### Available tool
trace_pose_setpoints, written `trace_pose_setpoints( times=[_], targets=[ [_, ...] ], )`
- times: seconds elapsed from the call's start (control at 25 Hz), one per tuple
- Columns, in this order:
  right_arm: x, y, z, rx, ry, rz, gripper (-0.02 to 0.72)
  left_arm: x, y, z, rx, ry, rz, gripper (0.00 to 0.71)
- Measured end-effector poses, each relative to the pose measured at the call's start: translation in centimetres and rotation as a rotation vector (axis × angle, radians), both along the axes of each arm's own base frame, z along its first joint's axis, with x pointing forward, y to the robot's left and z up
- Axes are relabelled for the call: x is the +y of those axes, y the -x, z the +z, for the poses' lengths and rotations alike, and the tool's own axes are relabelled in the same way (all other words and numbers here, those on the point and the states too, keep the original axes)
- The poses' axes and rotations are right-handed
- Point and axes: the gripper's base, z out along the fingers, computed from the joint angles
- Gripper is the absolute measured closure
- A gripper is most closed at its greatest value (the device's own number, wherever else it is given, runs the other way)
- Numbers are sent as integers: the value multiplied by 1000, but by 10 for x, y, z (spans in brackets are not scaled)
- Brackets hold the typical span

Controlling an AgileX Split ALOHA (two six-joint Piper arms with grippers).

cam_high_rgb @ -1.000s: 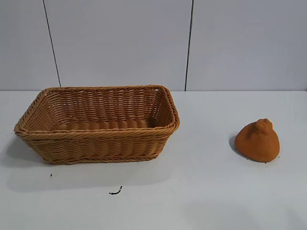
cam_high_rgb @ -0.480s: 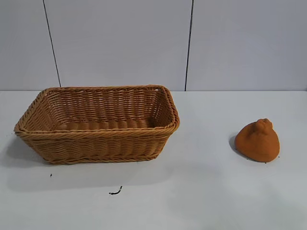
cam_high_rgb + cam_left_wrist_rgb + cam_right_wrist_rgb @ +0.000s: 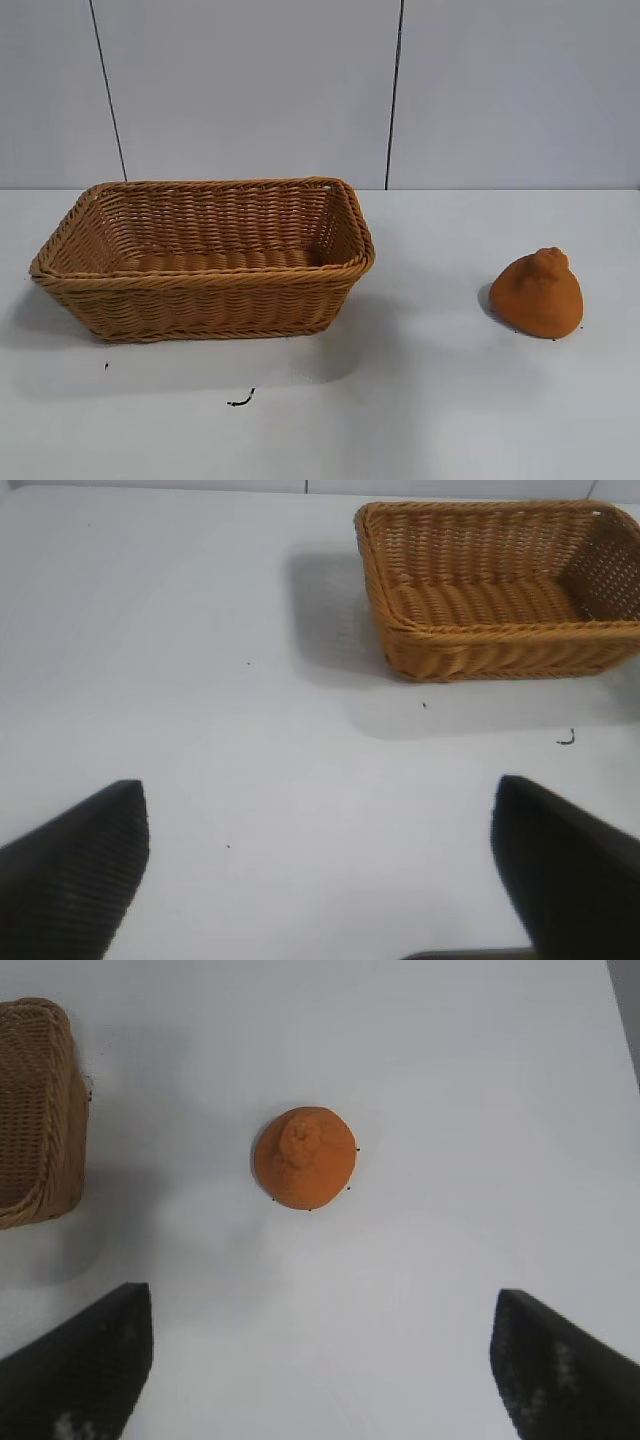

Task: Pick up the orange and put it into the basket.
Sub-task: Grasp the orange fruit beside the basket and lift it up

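Observation:
The dull-orange, knob-topped orange [image 3: 538, 293] sits on the white table at the right. The tan wicker basket [image 3: 205, 259] stands at the left, with nothing in it. Neither arm shows in the exterior view. In the right wrist view the orange [image 3: 305, 1158] lies beyond my right gripper [image 3: 320, 1360], which hangs above the table, open, with nothing between its dark fingers [image 3: 85, 1365]. The basket's corner [image 3: 35, 1110] shows beside it. My left gripper [image 3: 320, 870] is open over bare table, well short of the basket [image 3: 500, 590].
A small black squiggle [image 3: 240, 400] and a dark speck [image 3: 106, 366] mark the white table [image 3: 420, 400] in front of the basket. A grey panelled wall [image 3: 250, 90] closes the back.
The orange and basket have not moved. A faint shadow has spread on the table right of the basket's front corner.

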Motion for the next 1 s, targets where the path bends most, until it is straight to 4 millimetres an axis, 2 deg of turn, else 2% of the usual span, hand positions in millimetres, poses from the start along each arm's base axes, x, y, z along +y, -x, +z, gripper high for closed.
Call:
trace_pose_setpoints(
  times=[0.16,0.36,0.4,0.44,0.48,0.6,0.8,1.0],
  targets=[
    [1,-41,-32,99,-2,11,72,0,0,0,0,0,0,44],
    [2,-71,-82,226,-19,21,72,0,0,0,0,0,0,44],
    [2,-71,-82,226,-19,21,72,0,0,0,0,0,0,44],
    [3,-75,-93,248,-28,23,72,0,0,0,0,0,0,44],
    [5,-81,-112,282,-46,23,73,0,0,0,0,0,0,44],
    [6,-90,-138,312,-67,11,74,0,0,0,0,0,0,44],
    [15,-100,-171,322,-62,27,84,0,0,0,0,0,0,44],
    [24,-104,-194,349,-58,33,84,0,0,0,0,0,0,44]
  ],
)
